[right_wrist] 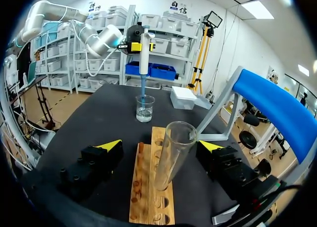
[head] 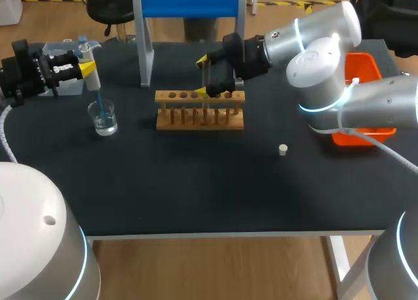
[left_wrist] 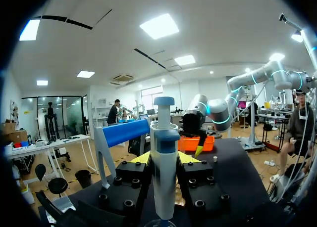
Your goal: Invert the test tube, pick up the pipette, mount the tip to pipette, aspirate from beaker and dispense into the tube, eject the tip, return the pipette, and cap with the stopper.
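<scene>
**Left gripper** (left_wrist: 164,160): both yellow-tipped fingers are clamped on the barrel of the white pipette with a blue plunger cap (left_wrist: 164,153), one finger on each side.
- The pipette's long axis is upright.
- Its blue tip (head: 100,104) dips into the liquid in the small clear glass beaker (head: 104,119), on the left arm's side of the black table (head: 196,182).
- Judged: this is the aspirating step.

**Right gripper** (right_wrist: 161,146): fingers are wide apart and straddle the clear glass test tube (right_wrist: 173,155) with a gap on both sides, no contact.
- The tube stands upright, mouth up, in a hole of the wooden rack (right_wrist: 148,197) at mid-table.

**Key relation:** from the pipette tip, the tube's mouth lies sideways toward the right arm.
- In the right wrist view, the beaker and pipette sit straight ahead, beyond the rack's far end and roughly in line with its length.
- Both long axes are vertical. The coming move probably calls for a lift clear of the beaker, a carry across, then a straight descent into the narrow mouth.
- The left arm carries the pipette. The right arm is nearer the tube and placed to steady it.

**Stopper:** the small pale stopper (head: 283,150) lies alone on the table, apart from the rack and nearer the right arm.
</scene>
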`<state>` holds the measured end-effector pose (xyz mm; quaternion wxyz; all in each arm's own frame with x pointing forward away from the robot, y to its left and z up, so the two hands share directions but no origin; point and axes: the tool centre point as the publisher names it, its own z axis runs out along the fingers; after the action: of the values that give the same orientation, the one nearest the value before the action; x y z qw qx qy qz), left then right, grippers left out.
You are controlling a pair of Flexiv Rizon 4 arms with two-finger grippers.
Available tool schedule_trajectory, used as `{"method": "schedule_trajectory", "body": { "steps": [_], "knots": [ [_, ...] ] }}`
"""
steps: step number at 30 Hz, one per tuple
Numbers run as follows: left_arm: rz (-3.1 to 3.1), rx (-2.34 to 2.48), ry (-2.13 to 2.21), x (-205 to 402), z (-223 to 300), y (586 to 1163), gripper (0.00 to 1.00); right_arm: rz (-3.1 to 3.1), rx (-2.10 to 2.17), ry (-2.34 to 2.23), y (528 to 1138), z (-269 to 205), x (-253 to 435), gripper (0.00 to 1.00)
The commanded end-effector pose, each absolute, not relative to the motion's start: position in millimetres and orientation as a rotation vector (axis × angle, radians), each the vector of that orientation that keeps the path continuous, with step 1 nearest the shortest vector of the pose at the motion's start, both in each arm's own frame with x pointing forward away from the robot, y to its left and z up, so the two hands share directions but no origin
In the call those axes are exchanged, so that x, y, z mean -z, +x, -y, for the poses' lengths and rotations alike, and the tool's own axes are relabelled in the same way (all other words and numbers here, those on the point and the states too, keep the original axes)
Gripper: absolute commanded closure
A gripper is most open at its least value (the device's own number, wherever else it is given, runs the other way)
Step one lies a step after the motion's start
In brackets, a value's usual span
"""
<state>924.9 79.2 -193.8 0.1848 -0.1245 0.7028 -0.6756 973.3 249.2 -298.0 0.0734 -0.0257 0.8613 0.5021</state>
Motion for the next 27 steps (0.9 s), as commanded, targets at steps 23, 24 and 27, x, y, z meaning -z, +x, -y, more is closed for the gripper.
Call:
{"method": "schedule_trajectory", "body": {
  "steps": [23, 24, 27],
  "knots": [
    [-2.016, 1.833, -0.363, 147.8, -67.7, 916.0, 1.0, -2.588, -1.509, -0.08, 974.0, -248.5, 297.8, 0.0],
    [-2.029, 1.82, -0.368, 144.8, -66.7, 915.9, 1.0, -2.588, -1.509, -0.08, 974.0, -248.5, 297.8, 0.0],
    [-2.038, 1.808, -0.371, 134.5, -63.6, 915.2, 1.0, -2.588, -1.509, -0.08, 974.0, -248.5, 297.8, 0.0]
  ]
}}
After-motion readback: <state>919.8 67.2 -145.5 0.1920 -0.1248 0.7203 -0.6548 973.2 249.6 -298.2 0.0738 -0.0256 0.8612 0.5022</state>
